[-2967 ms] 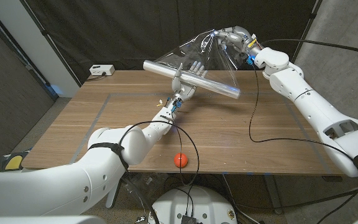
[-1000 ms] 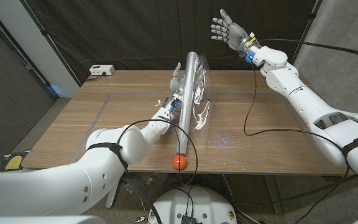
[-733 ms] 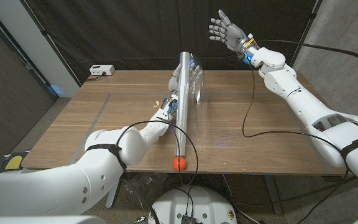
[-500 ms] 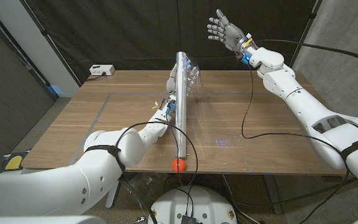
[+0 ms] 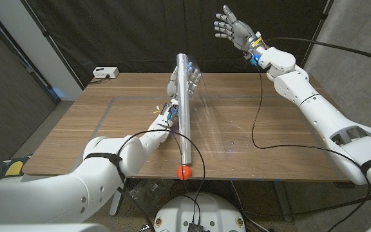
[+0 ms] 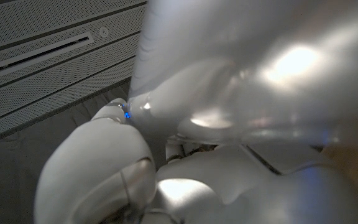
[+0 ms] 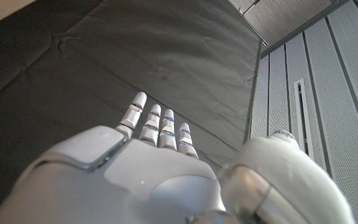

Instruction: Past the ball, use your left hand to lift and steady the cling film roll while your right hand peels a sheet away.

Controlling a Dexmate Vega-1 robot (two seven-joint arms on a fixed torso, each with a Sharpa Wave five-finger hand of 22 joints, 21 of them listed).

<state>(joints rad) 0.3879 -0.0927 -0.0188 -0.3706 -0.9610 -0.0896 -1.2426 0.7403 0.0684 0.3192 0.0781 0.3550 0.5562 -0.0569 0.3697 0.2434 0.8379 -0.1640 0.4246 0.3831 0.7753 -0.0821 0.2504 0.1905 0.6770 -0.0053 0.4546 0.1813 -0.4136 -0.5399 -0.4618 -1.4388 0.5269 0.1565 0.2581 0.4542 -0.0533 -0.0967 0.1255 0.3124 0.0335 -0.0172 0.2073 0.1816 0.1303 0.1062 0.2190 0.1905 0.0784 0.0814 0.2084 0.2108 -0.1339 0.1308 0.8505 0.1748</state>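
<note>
Now, left hand (image 5: 184,80) raised above the far middle of the wooden table (image 5: 269,138), gripping the cling film roll (image 5: 183,113) near its upper end; fingers (image 5: 196,77) show just beside the tube on its right; roll runs long and steep, upper end toward the dark curtain (image 5: 134,32), lower end pointing down at the near edge, just above the orange ball (image 5: 184,171) (whether they touch, cannot tell); ball sits at the table's front edge, between the arms. Left wrist view: shiny grey tube (image 6: 253,68) blurred and close against the hand's palm (image 6: 98,168); grip itself hidden there. Right hand (image 5: 232,27) held high beyond the table's far edge, well apart from the roll; fingers spread wide, holding nothing; right wrist view shows its palm (image 7: 135,180) with straight fingers (image 7: 157,127) against the curtain. Black cable (image 5: 257,103) hangs from the right wrist over the table; small white box (image 5: 105,72) at the far left corner.
</note>
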